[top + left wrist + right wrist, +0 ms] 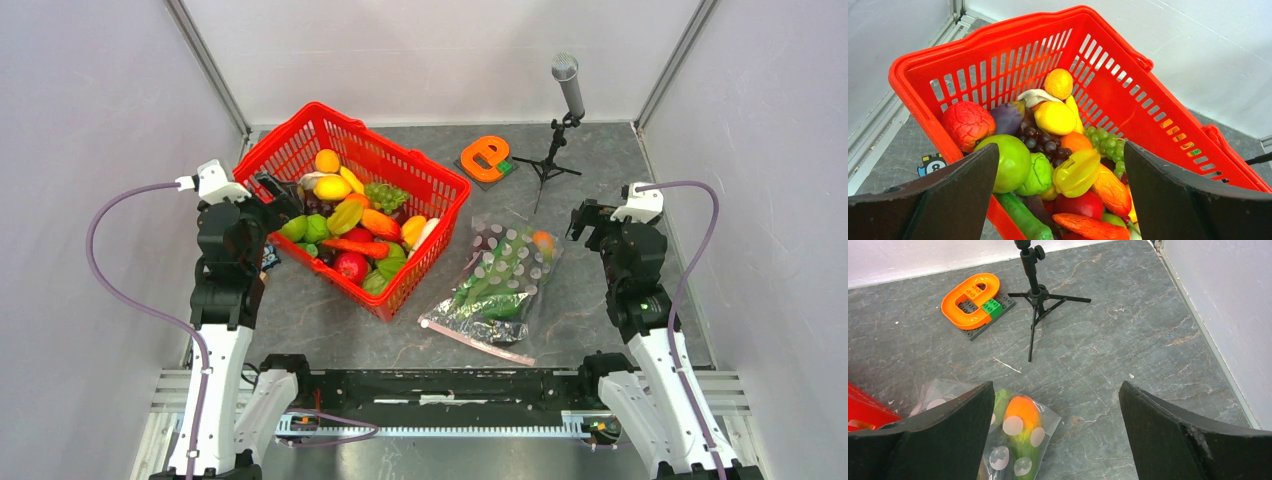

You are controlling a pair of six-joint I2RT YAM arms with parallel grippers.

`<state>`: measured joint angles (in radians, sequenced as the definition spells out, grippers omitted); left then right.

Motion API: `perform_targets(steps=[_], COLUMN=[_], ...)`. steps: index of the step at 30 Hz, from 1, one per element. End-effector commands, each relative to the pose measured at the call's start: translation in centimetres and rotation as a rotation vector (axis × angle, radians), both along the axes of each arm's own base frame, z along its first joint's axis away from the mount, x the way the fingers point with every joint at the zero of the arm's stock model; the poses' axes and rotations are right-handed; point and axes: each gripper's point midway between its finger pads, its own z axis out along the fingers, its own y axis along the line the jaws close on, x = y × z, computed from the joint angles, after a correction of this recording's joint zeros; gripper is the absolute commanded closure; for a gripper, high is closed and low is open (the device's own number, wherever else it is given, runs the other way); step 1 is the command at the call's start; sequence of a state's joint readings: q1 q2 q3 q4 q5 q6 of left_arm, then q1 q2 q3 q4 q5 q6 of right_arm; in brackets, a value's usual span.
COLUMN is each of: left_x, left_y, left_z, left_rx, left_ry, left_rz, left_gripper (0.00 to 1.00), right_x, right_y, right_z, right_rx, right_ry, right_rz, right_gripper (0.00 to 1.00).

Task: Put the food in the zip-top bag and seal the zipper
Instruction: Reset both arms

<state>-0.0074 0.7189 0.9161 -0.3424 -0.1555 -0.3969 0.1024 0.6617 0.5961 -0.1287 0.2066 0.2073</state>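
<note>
The clear dotted zip-top bag (497, 290) lies flat on the table right of the basket, with green pieces and a small orange fruit (542, 240) inside it. Its pale zipper strip (478, 341) runs along the near edge. The bag's far corner with the orange-green fruit (1023, 416) shows in the right wrist view. My right gripper (586, 222) is open and empty, raised to the right of the bag. My left gripper (276, 194) is open and empty over the basket's left rim, its jaws framing the toy produce (1075, 172).
A red mesh basket (420, 175) full of toy fruit and vegetables stands at the left centre. An orange letter block on a grey plate (486, 158) and a small tripod with a microphone (561, 120) stand at the back. Walls close both sides.
</note>
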Motion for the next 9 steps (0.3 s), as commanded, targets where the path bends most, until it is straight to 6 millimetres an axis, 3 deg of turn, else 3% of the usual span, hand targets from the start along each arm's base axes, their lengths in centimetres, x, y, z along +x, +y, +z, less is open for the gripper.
perform_targets(steps=[1,9], left_x=[-0.12,-0.09], left_y=[0.29,0.07], left_z=[1.72,1.59], left_rx=[0.013,0.010], left_ry=[-0.053,-0.044], left_rz=[0.008,-0.004], left_gripper=[0.00,0.00], right_x=[0.11,0.06], right_y=[0.14,0.35], right_z=[1.07,0.63], right_rx=[0.001,0.009], right_ry=[-0.040,-0.028], right_rz=[0.011,0.021], right_gripper=[0.02,0.02])
